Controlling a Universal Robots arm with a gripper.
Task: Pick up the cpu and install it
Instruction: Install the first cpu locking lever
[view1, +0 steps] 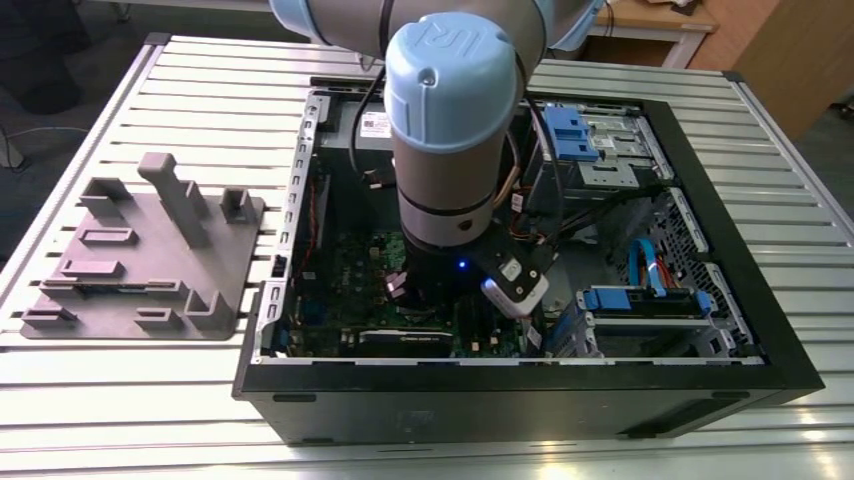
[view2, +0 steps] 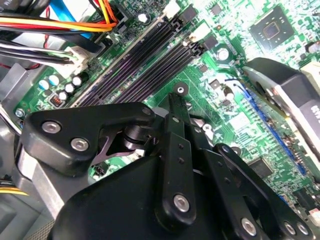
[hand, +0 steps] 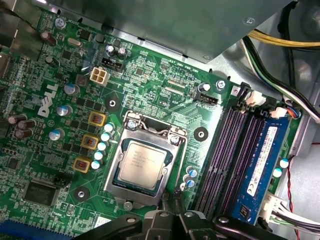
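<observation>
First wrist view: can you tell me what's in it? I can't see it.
A small silvery square cpu sits inside a metal socket frame on a green circuit board. Dark memory slots and one blue memory stick run alongside, and the black claw hangs near the frame.

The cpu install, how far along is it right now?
Mostly done, it seems: the cpu sits flat inside the socket frame on the green circuit board. The gripper hangs just beside the socket, holding nothing visible. Whether the socket is latched cannot be told.
</observation>
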